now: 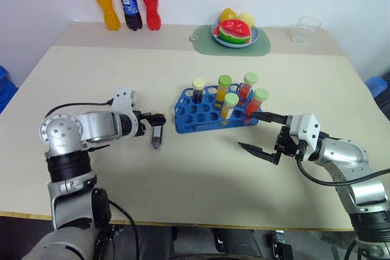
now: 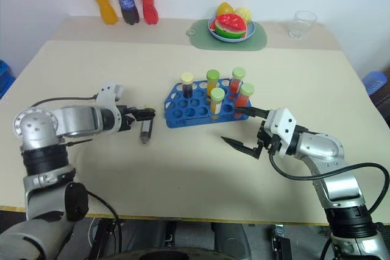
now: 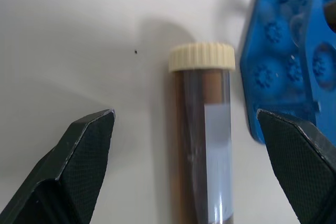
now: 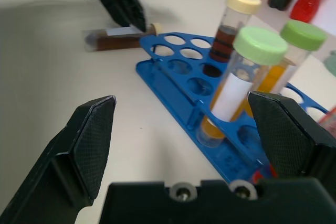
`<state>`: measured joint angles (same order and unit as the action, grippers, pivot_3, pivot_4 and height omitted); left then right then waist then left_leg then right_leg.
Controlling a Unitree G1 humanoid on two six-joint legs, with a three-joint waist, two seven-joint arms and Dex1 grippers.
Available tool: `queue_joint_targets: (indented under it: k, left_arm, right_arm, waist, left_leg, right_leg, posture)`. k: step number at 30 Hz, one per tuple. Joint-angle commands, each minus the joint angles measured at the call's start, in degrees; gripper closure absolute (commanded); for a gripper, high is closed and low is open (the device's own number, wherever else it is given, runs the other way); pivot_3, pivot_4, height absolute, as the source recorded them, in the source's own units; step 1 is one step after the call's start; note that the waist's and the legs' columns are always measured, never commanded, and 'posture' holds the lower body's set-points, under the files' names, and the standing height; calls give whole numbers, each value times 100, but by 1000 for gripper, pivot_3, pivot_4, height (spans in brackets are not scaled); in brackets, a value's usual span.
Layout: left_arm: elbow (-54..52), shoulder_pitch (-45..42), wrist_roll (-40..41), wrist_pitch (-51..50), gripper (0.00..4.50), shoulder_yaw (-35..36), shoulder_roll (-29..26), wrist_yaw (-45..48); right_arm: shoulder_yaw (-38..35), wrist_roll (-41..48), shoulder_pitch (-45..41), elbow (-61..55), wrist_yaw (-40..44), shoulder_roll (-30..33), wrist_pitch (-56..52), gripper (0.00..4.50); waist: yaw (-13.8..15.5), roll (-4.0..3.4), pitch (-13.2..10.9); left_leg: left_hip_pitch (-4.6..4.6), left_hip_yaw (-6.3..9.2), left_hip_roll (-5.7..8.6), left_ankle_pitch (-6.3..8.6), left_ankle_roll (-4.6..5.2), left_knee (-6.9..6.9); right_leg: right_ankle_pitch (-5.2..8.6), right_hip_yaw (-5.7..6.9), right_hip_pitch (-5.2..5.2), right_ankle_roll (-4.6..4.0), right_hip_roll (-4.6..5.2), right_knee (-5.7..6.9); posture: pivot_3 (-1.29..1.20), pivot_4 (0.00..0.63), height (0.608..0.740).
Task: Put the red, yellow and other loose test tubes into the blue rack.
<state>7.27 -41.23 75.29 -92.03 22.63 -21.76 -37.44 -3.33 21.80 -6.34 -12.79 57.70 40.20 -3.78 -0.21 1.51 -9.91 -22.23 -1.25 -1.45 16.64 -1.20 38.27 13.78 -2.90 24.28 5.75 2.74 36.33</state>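
The last loose clear tube of brown liquid with a cream cap (image 1: 157,133) lies flat on the beige table (image 1: 183,175) just left of the blue plastic rack (image 1: 194,117), framed by the left gripper (image 1: 150,117)'s spread fingers, which likely must descend and close, while the right gripper (image 1: 263,133) hangs open and empty.

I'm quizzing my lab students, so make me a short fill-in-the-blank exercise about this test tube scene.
1. The loose tube lying on the table has a ____ cap.
2. The rack is ____.
3. The left claw straddling the loose tube is ____.
4. The rack holds ____ upright tubes.

Missing words: cream; blue; open; five
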Motion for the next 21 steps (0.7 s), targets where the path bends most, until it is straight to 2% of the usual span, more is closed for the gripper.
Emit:
queue_joint_targets:
  k: [1,5,11,14,19,20,21]
  left_arm:
    - [754,-298,273,-47,0,-172,13,-717]
    - [1606,-855,391,-47,0,-263,51,-1188]
    - [2340,-1474,708,-47,0,-670,18,-1517]
    - [2531,-1598,818,-47,871,-959,-123,-1590]
    - [2815,-1723,851,-47,3409,-1048,-114,-1649]
    - [2855,-1738,869,-47,3720,-1049,-112,-1663]
    - [2921,-1759,896,-47,3757,-1032,-139,-1662]
  right_arm:
    - [-148,167,29,-258,127,150,-69,64]
    - [-204,212,131,-384,189,274,-196,64]
    - [-203,323,269,-620,306,400,-387,64]
    - [-171,297,243,-649,291,377,-396,0]
    - [-119,288,175,-663,271,323,-431,0]
    - [-121,287,176,-661,275,324,-427,0]
    - [-115,282,158,-640,280,321,-425,0]
  waist:
    - [11,-3,2]
    - [47,-7,5]
    - [94,-7,5]
    - [86,-7,5]
    - [83,-4,3]
    - [83,-4,3]
    - [83,-4,3]
  left_leg:
    - [0,0,1,-2,-4,0]
    - [16,1,3,-6,-11,-1]
    - [24,2,6,-7,-13,-1]
    - [24,2,6,-11,-19,-2]
    - [23,3,6,-21,-38,-3]
    - [23,3,6,-24,-42,-3]
    - [23,3,6,-24,-42,-4]
  right_leg:
    - [-1,0,0,2,0,0]
    - [-1,1,-15,2,-4,3]
    - [-1,1,-29,2,-3,-4]
    - [-1,1,-30,2,-3,-5]
    - [-1,2,-29,2,-3,-7]
    - [-1,3,-29,2,-3,-7]
    - [-1,3,-29,2,-4,-7]
  posture:
    - [0,150,740]
    - [0,150,740]
    - [0,150,740]
    - [0,150,740]
    - [0,150,740]
    - [0,150,740]
    - [0,150,740]
